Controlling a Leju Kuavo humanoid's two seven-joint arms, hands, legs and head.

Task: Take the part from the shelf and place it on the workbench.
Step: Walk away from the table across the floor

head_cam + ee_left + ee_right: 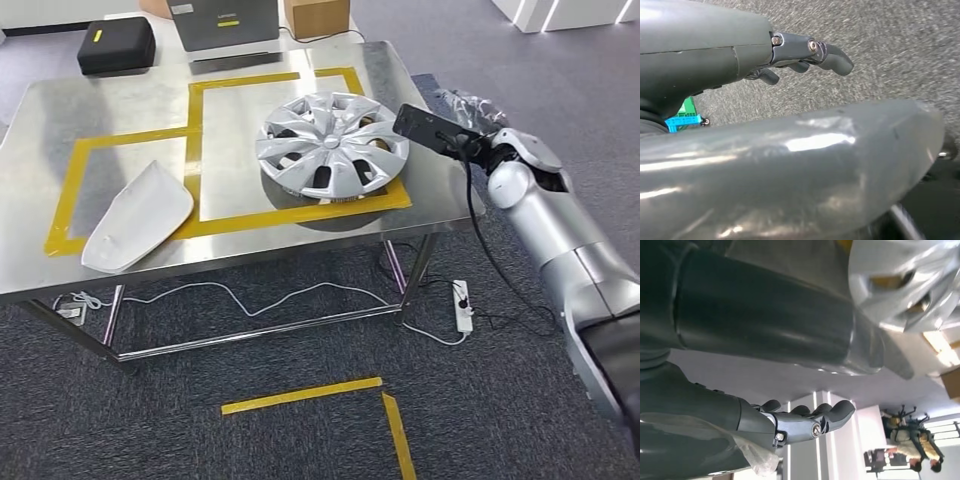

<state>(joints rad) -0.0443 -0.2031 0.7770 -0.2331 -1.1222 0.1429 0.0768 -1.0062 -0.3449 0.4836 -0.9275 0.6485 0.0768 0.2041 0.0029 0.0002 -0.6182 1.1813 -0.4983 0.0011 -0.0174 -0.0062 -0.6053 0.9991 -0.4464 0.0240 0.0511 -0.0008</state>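
Observation:
A silver wheel cover (pixel 332 143) lies flat on the steel workbench (pixel 113 110), inside the right-hand yellow taped rectangle. A white curved shell part (pixel 138 215) lies at the table's front left. My right hand (pixel 432 130) reaches in from the right, level with the wheel cover's right rim and just beside it. In the right wrist view the right hand (pixel 753 330) holds nothing, its fingers (pixel 810 421) are straight, and the wheel cover (pixel 904 285) lies beyond the thumb. My left hand (pixel 753 55) hangs over grey carpet with its fingers (pixel 817 52) extended and nothing in it.
A black case (pixel 116 44), a laptop (pixel 223 22) and a cardboard box (pixel 315 15) stand along the table's far edge. A white power strip (pixel 462 305) and cables lie on the carpet under the table. Yellow tape (pixel 317 393) marks the floor in front.

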